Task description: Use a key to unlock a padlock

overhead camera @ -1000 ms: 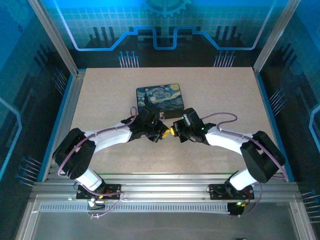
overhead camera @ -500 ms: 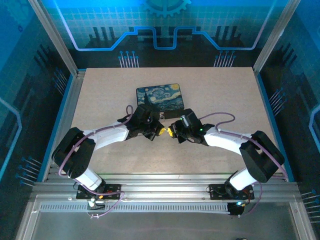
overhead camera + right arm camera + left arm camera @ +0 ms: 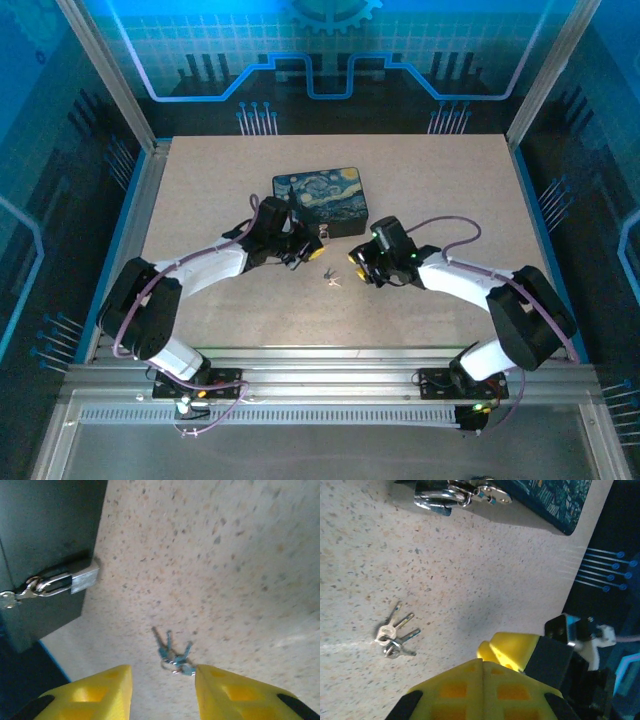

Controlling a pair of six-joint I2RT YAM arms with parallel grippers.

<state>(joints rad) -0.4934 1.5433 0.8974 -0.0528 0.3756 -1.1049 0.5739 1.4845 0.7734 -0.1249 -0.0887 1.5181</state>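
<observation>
Right wrist view: my right gripper (image 3: pixel 162 676), parted, frames the tiny silvery bunched keys (image 3: pixel 174 659) for pickup; left gripper (image 3: pixel 482 666) closed, seemingly empty.

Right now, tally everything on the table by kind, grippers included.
box: 1
padlock: 1
key bunch: 1
grippers: 2, left gripper and right gripper
Total: 5

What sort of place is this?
Probably a robot test cell: an aluminium-framed enclosure, blue circuit-patterned wall panels, and two white robot arms bolted beside a speckled beige tabletop.
</observation>
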